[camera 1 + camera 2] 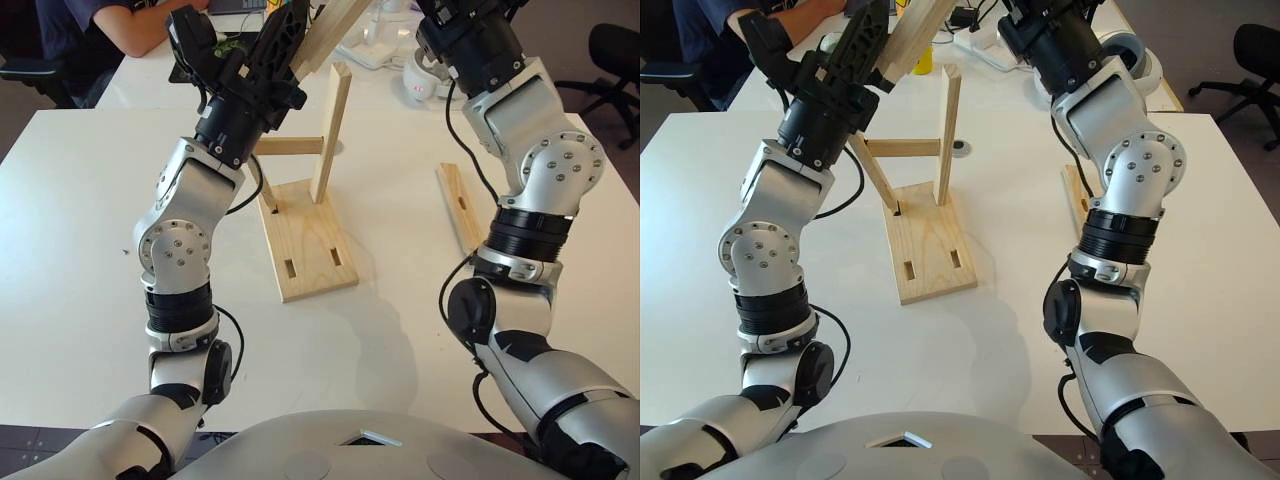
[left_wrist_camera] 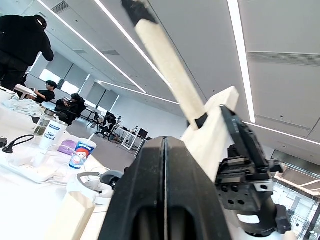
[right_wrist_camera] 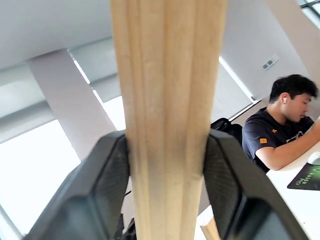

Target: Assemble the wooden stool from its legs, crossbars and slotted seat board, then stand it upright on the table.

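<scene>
The slotted seat board (image 1: 306,250) lies flat in the middle of the white table. Two legs (image 1: 331,135) stand in its far slots, joined by a crossbar (image 1: 290,146). Another two slots near its front edge are bare. My left gripper (image 1: 283,38) is raised above and behind the board, shut on a wooden leg (image 1: 335,28) that slants up to the right. High at the back right, my right gripper (image 3: 167,185) is shut on a pale wooden bar (image 3: 167,90), its two fingers pressed against the bar's sides. A loose slotted crossbar (image 1: 460,207) lies on the table to the right.
Behind my table stands a second table (image 1: 150,80) with a seated person, a white VR headset and white clutter. An office chair (image 1: 612,50) stands at the far right. Bare tabletop lies left of the board and in front of it.
</scene>
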`<act>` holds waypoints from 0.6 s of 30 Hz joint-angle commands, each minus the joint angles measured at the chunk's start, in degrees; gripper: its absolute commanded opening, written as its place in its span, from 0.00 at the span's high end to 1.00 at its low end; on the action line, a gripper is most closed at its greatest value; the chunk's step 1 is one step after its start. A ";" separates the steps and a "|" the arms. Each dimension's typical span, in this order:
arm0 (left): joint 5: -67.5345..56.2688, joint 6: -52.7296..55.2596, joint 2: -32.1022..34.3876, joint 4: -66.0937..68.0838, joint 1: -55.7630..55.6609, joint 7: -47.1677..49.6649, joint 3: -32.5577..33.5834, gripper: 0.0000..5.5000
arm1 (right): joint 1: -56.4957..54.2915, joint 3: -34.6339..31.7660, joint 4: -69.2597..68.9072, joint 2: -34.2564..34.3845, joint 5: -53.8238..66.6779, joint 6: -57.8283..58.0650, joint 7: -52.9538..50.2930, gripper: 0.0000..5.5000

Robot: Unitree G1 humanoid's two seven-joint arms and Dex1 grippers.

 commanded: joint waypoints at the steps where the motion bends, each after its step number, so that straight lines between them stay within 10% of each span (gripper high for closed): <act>1: -1.99 1.85 1.43 -3.30 1.92 0.15 1.00 1.00 | 1.70 7.29 -2.48 -6.69 -7.69 -0.48 13.95 0.63; 18: -25.12 12.61 17.31 -20.95 17.33 -10.36 -4.88 1.00 | 16.60 22.69 6.17 -7.79 -34.45 -27.22 45.65 0.63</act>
